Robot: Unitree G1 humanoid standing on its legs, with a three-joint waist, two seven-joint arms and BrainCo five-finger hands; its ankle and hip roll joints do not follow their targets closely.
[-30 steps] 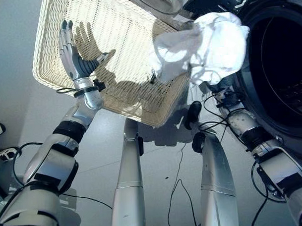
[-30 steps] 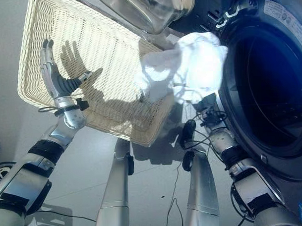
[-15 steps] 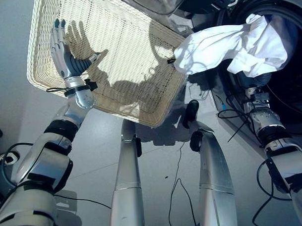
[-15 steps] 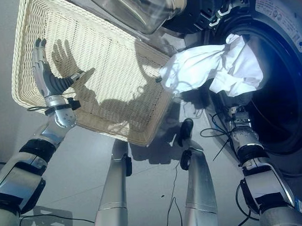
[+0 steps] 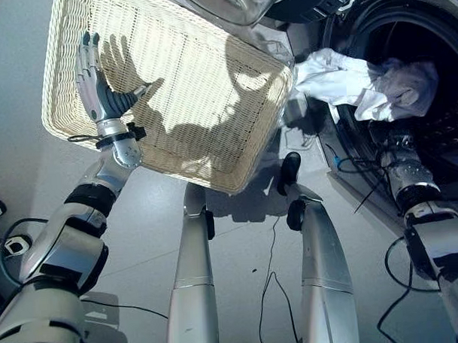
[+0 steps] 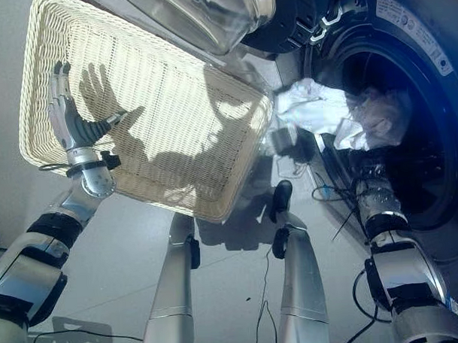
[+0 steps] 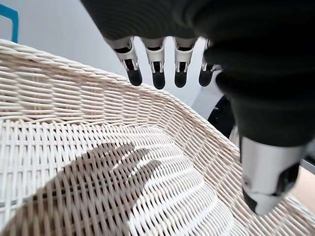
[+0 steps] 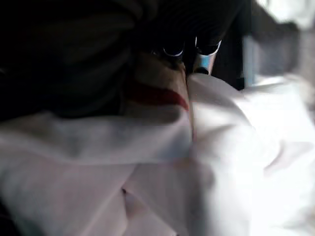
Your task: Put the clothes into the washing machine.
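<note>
A white garment [image 5: 346,81] hangs bunched across the mouth of the washing machine's dark drum [image 5: 442,36], one end trailing out toward the basket. My right hand [image 8: 203,61] is under that bunch inside the opening, its fingers closed into the white cloth [image 8: 236,147]. The cream wicker basket [image 5: 188,90] is raised above the floor left of the machine, with nothing inside it. Over the basket's left rim my left hand [image 5: 98,82] is held open, fingers [image 7: 155,73] straight and thumb apart, holding nothing.
The machine's glass door [image 5: 234,2] stands open above the basket's far right corner. The drum's round rim [image 6: 405,30] frames the opening. Grey floor [image 5: 15,89] runs left of the basket.
My right hand has carried the white garment rightward from above the basket's corner into the drum's mouth. The left hand has stayed open by the basket's rim.
</note>
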